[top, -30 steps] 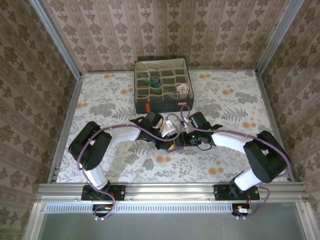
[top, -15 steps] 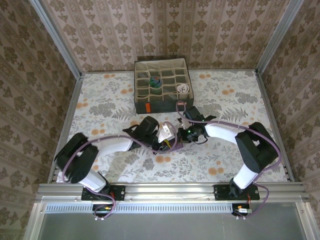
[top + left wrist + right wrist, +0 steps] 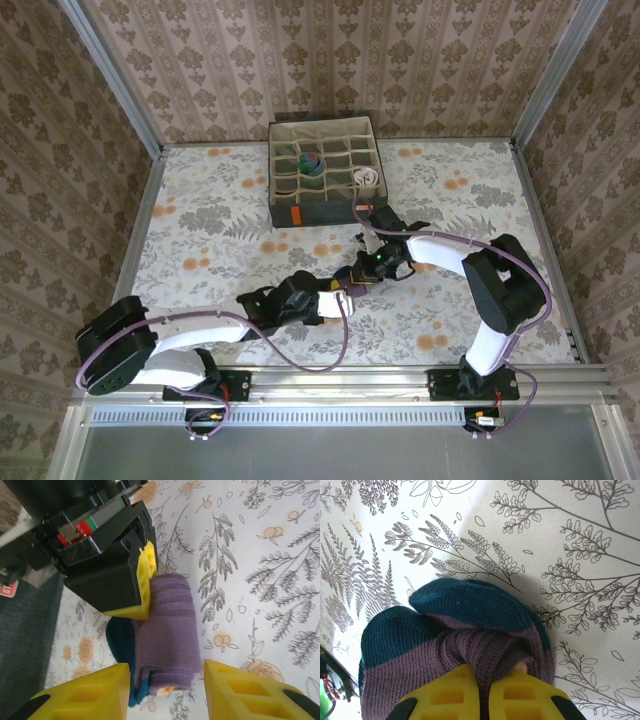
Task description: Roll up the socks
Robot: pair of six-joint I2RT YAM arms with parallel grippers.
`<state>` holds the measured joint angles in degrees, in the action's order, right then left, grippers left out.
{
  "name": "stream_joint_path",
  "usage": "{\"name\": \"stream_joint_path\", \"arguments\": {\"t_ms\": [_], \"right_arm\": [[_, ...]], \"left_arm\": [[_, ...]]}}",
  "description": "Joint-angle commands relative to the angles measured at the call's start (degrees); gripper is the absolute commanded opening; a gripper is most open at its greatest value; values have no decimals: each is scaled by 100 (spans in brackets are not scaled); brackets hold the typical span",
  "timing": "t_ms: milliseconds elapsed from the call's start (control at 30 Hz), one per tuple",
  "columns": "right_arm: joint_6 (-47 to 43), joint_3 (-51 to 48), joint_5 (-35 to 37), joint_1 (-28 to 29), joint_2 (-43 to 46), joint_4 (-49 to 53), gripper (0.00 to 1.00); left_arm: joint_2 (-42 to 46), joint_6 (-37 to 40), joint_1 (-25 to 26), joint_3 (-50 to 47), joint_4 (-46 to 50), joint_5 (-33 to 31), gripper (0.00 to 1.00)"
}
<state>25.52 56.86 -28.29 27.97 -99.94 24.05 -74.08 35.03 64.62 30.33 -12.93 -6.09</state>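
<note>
The right claw (image 3: 484, 694) gripped the rolled sock (image 3: 455, 612) on the bench (image 3: 580, 555); the left claw (image 3: 167, 687) stood open astride it. It should likely back off straight, without snagging fabric.

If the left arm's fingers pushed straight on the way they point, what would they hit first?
Most likely the rolled purple sock. It lies straight ahead of the left gripper, whose fingers stand open, and is probably reached before the right gripper pinching it.

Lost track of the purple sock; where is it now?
The purple sock lies mid-table in the top view, in front of the grey box, pinched by the right gripper and straddled by the open left gripper.
</note>
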Motion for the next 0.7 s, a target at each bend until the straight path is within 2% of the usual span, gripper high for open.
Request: {"name": "stream_joint_path", "arguments": {"t_ms": [0,167,367,400,467,533,600,667], "right_arm": [[-125,-147,383,-46,-376,615,0],[-202,-135,280,-81,-387,644,0],[-258,-149,86,-142,-446,640,0],[-266,-148,49,-151,-462,640,0],[-275,-148,-17,-168,-445,641,0],[-320,-193,-162,-177,-368,571,3],[-356,-277,-242,-177,-217,415,12],[-389,-355,-168,-186,-9,334,23]], "left_arm": [[-312,374,16,78,-542,-472,45],[-1026,317,17,427,-415,-214,48],[-1617,217,-69,515,-615,-72,47],[-1705,131,-125,542,-595,-36,42],[-1800,-85,-251,594,-471,109,24],[-1782,-302,-445,597,-255,642,8],[-1736,-547,-641,626,-25,1184,0],[-1667,-772,-818,714,327,1672,0]]}}
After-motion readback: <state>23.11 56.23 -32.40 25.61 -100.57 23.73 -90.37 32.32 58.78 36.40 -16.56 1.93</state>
